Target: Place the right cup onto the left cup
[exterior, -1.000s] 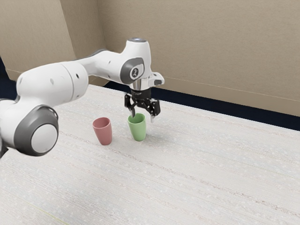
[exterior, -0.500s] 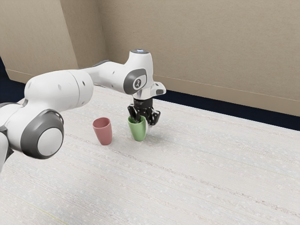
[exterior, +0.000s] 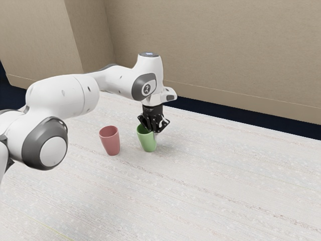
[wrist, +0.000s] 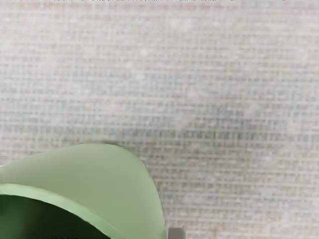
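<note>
Since the green cup (exterior: 147, 143) is on the table (exterior: 210, 186), toward its far edge, w/ its side pinched in the gripper (exterior: 154, 132), the grab looks done, but lifting & stacking onto the red cup (exterior: 111, 143) are left.

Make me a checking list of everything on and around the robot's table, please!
Surface: pale, streaky tabletop.
Red cup: standing mouth up, empty-handed side, apart from the green cup.
Green cup: mouth up, to the exterior view's right of the red cup; not stacked on it.
Clutter: nothing seen.
Gripper: jaws look closed on the green cup's wall, one inside, one outside.
Cables: nothing seen.
Surroundings: beige walls and a dark strip beyond the table.
</note>
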You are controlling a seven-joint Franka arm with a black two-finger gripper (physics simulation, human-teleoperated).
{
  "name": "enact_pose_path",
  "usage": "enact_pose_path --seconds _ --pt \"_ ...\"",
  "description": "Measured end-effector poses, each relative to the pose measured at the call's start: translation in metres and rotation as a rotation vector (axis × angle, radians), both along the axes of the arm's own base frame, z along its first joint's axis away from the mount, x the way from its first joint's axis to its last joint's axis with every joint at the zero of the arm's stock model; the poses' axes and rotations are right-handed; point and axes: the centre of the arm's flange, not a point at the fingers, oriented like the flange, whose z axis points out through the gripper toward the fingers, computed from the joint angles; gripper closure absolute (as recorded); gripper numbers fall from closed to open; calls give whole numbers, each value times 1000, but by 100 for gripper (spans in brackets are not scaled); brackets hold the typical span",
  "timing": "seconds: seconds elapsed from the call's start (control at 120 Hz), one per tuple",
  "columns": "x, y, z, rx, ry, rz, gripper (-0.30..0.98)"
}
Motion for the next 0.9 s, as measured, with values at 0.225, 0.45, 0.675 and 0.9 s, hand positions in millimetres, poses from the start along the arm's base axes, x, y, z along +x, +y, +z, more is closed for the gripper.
enact_pose_path --seconds 0.225,0.45,0.675,0.9 --pt "-5 7 41 6 -31 8 78" --pt "-20 3 88 8 -62 4 78" --pt "-46 14 136 10 -75 20 78" --pt "-69 42 148 32 -51 61 78"
